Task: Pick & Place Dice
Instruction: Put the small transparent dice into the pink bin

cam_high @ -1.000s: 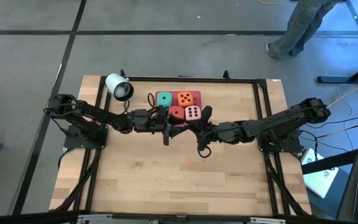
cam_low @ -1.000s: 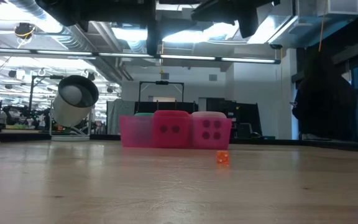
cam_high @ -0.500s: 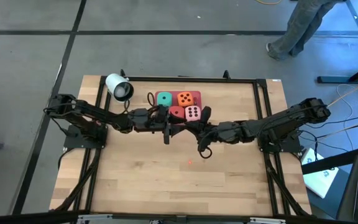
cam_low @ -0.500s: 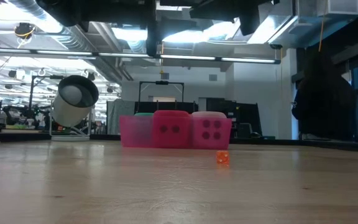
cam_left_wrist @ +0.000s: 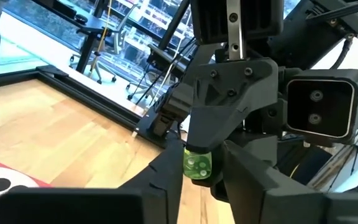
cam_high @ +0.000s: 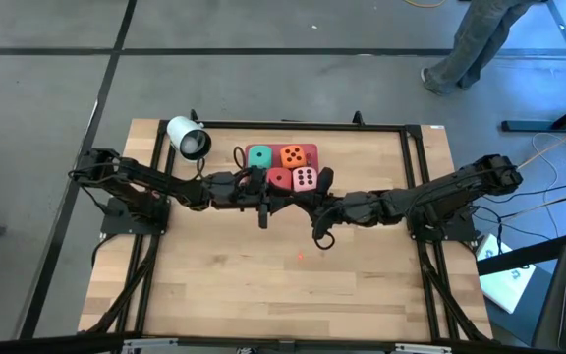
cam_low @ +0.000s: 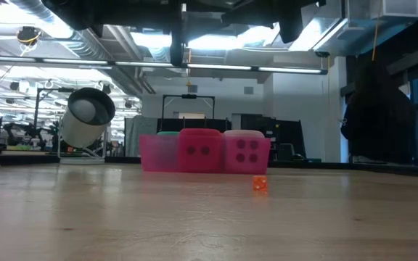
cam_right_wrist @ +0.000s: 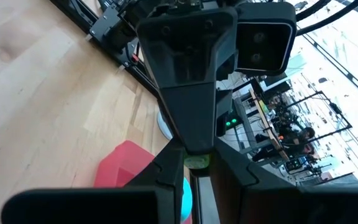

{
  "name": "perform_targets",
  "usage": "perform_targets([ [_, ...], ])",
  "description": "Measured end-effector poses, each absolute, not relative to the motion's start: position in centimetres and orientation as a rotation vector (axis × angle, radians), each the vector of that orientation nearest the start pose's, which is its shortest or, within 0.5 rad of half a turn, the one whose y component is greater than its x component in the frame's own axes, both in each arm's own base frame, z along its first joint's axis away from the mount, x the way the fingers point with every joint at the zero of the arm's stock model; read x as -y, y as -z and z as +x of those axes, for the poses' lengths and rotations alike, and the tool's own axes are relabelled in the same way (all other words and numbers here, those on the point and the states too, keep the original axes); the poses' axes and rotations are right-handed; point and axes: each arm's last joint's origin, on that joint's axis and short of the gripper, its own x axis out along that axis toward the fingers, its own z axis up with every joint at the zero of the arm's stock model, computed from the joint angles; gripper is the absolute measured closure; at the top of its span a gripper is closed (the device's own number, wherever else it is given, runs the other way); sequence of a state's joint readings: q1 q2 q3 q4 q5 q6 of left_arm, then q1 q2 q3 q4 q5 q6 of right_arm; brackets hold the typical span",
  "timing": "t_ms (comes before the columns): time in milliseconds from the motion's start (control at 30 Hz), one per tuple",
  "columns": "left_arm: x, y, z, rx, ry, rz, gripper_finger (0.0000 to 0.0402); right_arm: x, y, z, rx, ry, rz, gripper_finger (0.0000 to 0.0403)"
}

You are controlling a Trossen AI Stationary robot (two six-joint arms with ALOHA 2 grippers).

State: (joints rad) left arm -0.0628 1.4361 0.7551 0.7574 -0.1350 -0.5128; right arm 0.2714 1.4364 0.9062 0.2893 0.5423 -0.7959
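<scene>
**Bench** (cam_high: 214, 285): pale wood top in a dark frame, one arm mounted at each side.

**Dice**: four soft cubes with dark pips, packed two by two in a pink tray (cam_low: 154, 154) at the far middle of the bench.
- Teal-green die (cam_high: 259, 155): far row, on the left arm's side.
- Orange die (cam_high: 294, 155): far row, beside the teal-green one.
- Red die (cam_high: 279, 178): near row, in front of the teal-green one.
- Pale pink die (cam_high: 305, 178): near row, touching the red one, six pips up.

No tool touches any of the four.

**Right tool** (cam_right_wrist: 196, 171): raised above the bench just in front of the tray, nose to nose with the other arm. It pinches a small green cube (cam_left_wrist: 197, 165) with pale pips.

**Left tool** (cam_left_wrist: 199, 179): same spot, facing the right one and set around the same green cube. Whether it presses on the cube or stands just clear of it cannot be told.

**Small orange cube** (cam_low: 260, 184): lies alone on the bare wood, nearer the front than the tray.

**White cylinder** (cam_high: 188, 138): lies on its side at the far left corner.

**Person** (cam_high: 470, 44): legs only, on the floor beyond the far right corner.
</scene>
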Motion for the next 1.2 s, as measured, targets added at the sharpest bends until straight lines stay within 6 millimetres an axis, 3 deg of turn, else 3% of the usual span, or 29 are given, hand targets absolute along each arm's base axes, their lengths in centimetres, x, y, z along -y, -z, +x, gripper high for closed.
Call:
perform_targets([
  [233,1.5,-26.5,30.8,0.089,-0.054,-0.501,0.0347,-7.1,-27.1,30.9,-0.319,0.170,-0.884,0.0344],
  [400,1.5,-26.5,30.8,0.089,-0.058,-0.485,0.0369,-7.1,-27.1,30.9,-0.319,0.171,-0.883,0.0317],
  [933,0.8,-27.0,30.6,0.109,-0.064,-0.390,0.0372,-7.2,-28.2,31.0,-0.287,0.189,-0.795,0.0217],
  [1200,0.1,-27.9,29.5,0.075,-0.101,-0.311,0.0372,-7.6,-29.7,29.4,-0.293,0.229,-0.798,0.0159],
])
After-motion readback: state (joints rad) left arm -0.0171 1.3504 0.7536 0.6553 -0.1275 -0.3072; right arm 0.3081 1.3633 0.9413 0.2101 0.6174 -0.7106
